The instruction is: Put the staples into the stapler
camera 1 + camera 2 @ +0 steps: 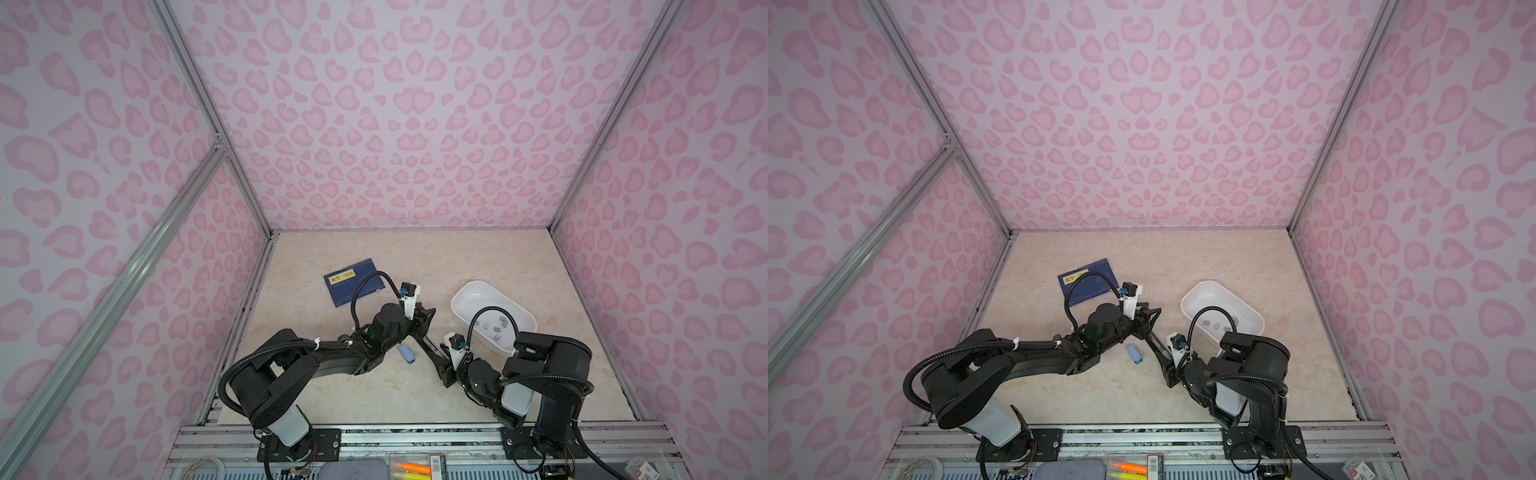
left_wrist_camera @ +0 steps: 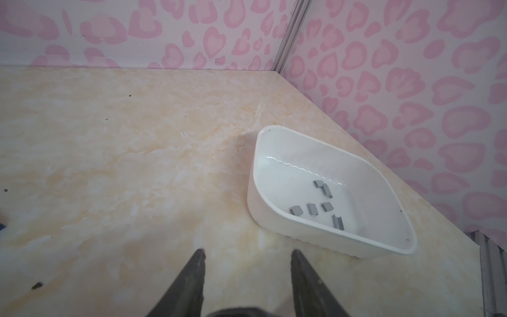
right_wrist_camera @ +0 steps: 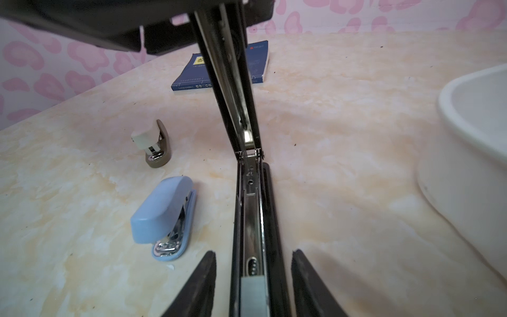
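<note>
Grey staples, tiny strips in white tub; both jaws apart, gripping nothing.

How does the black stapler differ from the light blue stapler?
The black stapler is open, its top arm raised; the light blue stapler is shut. The black one is clearly longer than the blue one. The black one lies between the open jaws of the right gripper; the blue one lies free. Both rest on the table.

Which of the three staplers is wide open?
The black stapler: its top is swung up, showing the metal channel. The blue stapler and the brown stapler lie closed.
</note>
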Robot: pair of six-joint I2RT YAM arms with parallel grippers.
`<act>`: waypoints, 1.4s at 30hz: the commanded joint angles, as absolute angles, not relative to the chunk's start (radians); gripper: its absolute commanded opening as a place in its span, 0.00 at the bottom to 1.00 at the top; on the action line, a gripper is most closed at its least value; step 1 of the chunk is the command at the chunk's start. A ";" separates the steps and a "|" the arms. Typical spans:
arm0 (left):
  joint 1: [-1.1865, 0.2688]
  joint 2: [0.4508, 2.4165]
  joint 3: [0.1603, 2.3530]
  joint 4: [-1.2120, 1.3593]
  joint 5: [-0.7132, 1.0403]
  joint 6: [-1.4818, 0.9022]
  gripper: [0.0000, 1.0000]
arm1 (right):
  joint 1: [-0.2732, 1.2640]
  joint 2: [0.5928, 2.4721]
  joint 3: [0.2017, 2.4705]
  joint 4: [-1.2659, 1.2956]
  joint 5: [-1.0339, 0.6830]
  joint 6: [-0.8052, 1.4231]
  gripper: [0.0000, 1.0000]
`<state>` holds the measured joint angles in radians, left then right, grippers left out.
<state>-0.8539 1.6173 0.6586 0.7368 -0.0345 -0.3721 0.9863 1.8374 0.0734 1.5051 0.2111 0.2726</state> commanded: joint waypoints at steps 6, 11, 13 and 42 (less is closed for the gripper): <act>-0.860 1.603 0.655 0.670 -0.029 -0.374 0.50 | 0.987 1.781 0.023 1.466 0.155 0.217 0.45; -0.860 1.598 0.654 0.668 -0.028 -0.375 0.50 | 0.985 1.806 -0.024 1.544 0.177 0.201 0.45; -0.860 1.600 0.655 0.671 -0.027 -0.373 0.50 | 0.986 1.825 -0.017 1.543 0.164 0.200 0.43; -0.867 1.602 0.677 0.660 -0.017 -0.367 0.47 | 0.987 1.791 -0.083 1.558 0.175 0.195 0.27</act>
<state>-0.8650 1.6039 0.6682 0.7033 -0.0399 -0.3553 0.9855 1.7851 0.0029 1.5215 0.1608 0.1986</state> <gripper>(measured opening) 0.476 0.276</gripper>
